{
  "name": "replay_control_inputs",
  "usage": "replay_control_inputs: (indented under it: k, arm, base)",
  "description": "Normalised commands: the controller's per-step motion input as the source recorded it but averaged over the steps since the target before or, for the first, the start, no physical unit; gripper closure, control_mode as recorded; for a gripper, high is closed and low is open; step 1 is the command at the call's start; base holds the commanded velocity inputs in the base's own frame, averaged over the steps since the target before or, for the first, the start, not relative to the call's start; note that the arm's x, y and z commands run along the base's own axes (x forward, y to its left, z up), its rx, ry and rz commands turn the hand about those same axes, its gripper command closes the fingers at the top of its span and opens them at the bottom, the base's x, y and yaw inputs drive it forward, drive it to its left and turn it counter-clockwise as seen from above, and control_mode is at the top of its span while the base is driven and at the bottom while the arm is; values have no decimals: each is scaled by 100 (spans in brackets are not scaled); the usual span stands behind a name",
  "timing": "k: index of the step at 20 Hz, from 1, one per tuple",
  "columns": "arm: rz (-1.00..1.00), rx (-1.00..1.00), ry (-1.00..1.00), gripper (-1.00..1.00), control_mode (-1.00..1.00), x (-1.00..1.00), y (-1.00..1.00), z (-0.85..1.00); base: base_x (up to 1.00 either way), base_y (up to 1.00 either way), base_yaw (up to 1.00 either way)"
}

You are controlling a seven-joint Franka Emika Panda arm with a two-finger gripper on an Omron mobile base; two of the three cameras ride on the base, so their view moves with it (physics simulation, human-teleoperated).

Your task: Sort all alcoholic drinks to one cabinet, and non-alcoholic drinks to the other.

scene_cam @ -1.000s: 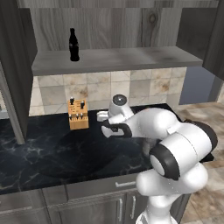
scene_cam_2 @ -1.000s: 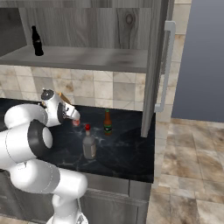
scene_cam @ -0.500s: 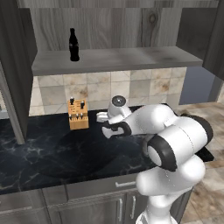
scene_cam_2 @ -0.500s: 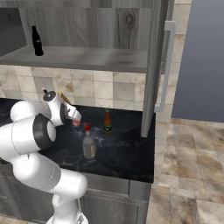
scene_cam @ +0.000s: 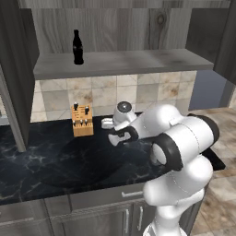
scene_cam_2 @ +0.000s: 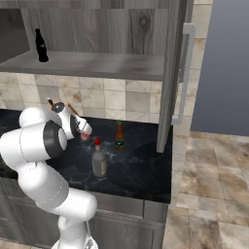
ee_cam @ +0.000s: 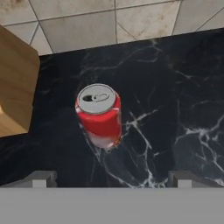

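I've got the claw (ee_cam: 109, 177) spread wide above the can (ee_cam: 99, 114) near the counter's (ee_cam: 175, 109) back edge, lined up to drop on it.

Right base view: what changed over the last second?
The arm folded in a little toward the backsplash, the pincer open above the red soda can. Nothing grasped or released. Cola bottle on the shelf and both bottles on the counter kept their places.
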Motion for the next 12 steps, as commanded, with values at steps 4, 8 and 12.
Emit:
replay_control_inputs:
  k: [4,8,12]
  arm:
    - [0,0,0,-100,-100,21,0,-2]
    - [0,0,0,-100,-100,28,0,-1]
    - [0,0,0,-100,-100,17,0,-6]
  base:
    - [0,0,0]
    - [0,0,0]
    - [0,0,0]
